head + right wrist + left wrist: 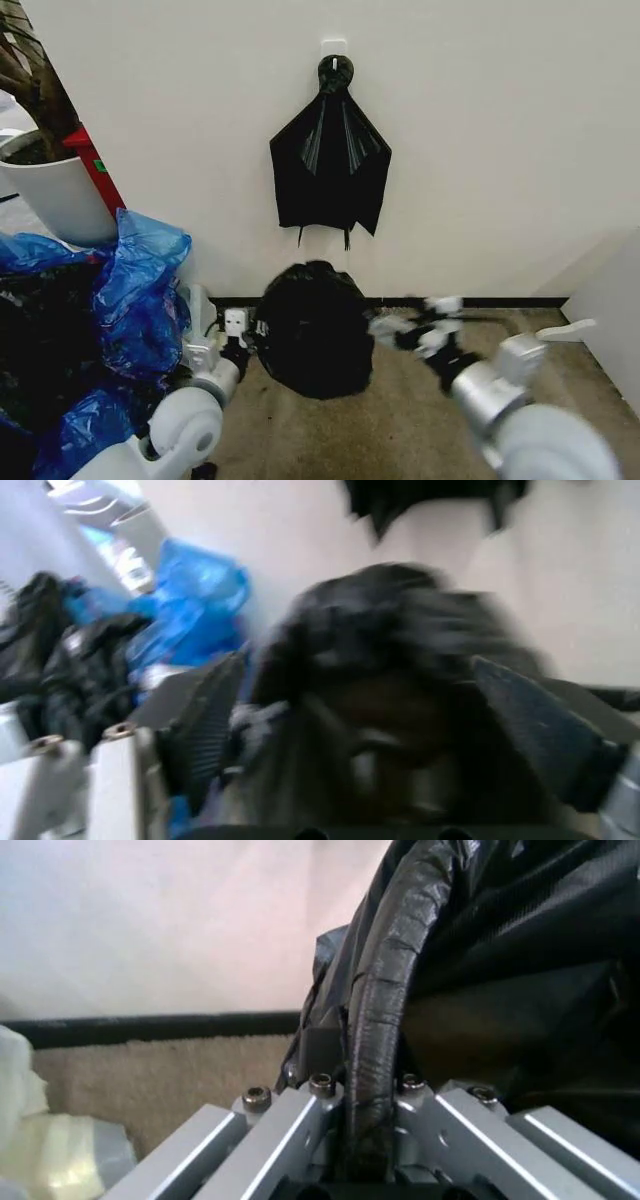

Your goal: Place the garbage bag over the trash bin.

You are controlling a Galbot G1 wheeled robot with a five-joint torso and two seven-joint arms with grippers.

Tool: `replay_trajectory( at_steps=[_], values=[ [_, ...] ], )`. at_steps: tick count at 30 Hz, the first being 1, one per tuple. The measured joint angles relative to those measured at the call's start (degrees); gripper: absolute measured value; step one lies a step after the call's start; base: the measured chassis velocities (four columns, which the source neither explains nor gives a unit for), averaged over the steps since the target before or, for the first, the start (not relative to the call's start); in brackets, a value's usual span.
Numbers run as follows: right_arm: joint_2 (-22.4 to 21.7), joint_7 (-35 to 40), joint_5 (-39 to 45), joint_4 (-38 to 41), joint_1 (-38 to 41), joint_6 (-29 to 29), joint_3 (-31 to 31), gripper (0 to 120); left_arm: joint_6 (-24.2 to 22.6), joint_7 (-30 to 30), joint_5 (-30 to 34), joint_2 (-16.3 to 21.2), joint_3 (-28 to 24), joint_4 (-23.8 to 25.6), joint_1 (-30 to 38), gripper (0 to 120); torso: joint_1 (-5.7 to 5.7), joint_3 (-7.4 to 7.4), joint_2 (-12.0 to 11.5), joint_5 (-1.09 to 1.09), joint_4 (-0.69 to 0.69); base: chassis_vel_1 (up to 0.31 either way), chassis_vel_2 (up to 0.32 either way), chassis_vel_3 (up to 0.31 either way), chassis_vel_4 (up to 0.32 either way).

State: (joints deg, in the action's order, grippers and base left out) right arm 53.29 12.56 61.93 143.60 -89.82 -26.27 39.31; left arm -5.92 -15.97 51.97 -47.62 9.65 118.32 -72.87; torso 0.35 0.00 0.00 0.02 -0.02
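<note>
Our left gripper [243,345] sits low at the left edge of the garbage bag [312,330], and in the left wrist view we see its fingers [300,1121] pinched together on a rolled black fold of that bag [385,990], which runs straight down between them. To its left, a heap of blue translucent bags [140,290] leans beside a large white plant pot [60,195].

Moving to the middle, the garbage bag stands as a glossy, rounded black mound on the tan floor [400,420], close against the white wall [480,150]. We cannot see a trash bin under it. Above it, a fan-shaped black bundle [330,165] hangs from a hook on the wall.

On the right, our right gripper [405,325] reaches in at the bag's right side. In the right wrist view its fingers [205,720] stand spread apart, with the black plastic [390,675] lying between them; we cannot tell whether they touch it.
</note>
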Motion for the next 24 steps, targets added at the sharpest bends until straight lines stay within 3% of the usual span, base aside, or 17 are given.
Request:
replay_trajectory(
  at_steps=[2, 3, 4, 6, 8, 14, 18, 24],
  values=[
    [0.5, 0.8, -2.2, 0.0, 0.9, -0.2, -3.3, 77, -1.1, -3.3, -0.2, -0.4, -0.6, 0.6, 0.4, 0, 0.0, -0.01, 0.0, -0.01, -0.01, 0.0, 0.0, 0.0, 0.0],
    [1.5, 3.6, -8.3, 0.1, 4.6, -0.1, -12.8, 70, -1.8, -7.2, -2.1, -0.7, -3.7, 0.9, 1.5, 0, 0.0, 0.0, 0.0, -0.03, 0.02, 0.0, 0.0, 0.0, 0.0],
    [1.5, 3.6, -8.3, 0.1, 4.6, -0.1, -12.8, 70, -1.8, -7.2, -2.1, -0.7, -3.7, 0.9, 1.5, 0, 0.0, 0.0, 0.0, -0.03, 0.02, 0.0, 0.0, 0.0, 0.0],
    [3.1, 6.7, -12.9, 0.0, 6.7, 0.5, -22.7, 62, -2.0, -9.0, -3.2, -0.2, -7.0, 0.9, 2.4, 0, 0.0, 0.01, 0.0, -0.02, 0.02, 0.0, 0.0, 0.0, 0.0],
    [4.2, 8.1, -14.2, 0.0, 7.3, 0.2, -27.9, 54, -2.4, -9.6, -3.3, 0.3, -8.6, 1.0, 2.9, 0, 0.0, 0.0, 0.0, -0.03, 0.01, 0.0, 0.0, 0.0, 0.0],
    [6.5, 11.3, -14.6, -0.1, 10.6, -0.3, -36.2, 35, -2.7, -10.1, -3.4, 0.7, -11.5, 0.9, 3.7, 0, 0.0, 0.0, 0.0, -0.03, 0.0, 0.0, 0.0, 0.0, 0.0],
    [10.5, 24.9, -5.5, -6.1, 21.2, -0.8, -44.0, 16, -1.4, -9.3, -6.7, 0.1, -14.0, 0.2, 4.6, 0, 0.0, 0.01, 0.0, -0.03, 0.02, 0.0, 0.0, 0.0, 0.0],
    [12.9, 33.0, -1.6, -11.6, 26.6, 0.8, -46.4, 0, 0.1, -7.6, -11.4, 0.3, -14.2, 0.4, 3.7, 0, 0.0, 0.01, 0.0, -0.03, 0.01, 0.0, 0.0, 0.0, 0.0]
  ],
)
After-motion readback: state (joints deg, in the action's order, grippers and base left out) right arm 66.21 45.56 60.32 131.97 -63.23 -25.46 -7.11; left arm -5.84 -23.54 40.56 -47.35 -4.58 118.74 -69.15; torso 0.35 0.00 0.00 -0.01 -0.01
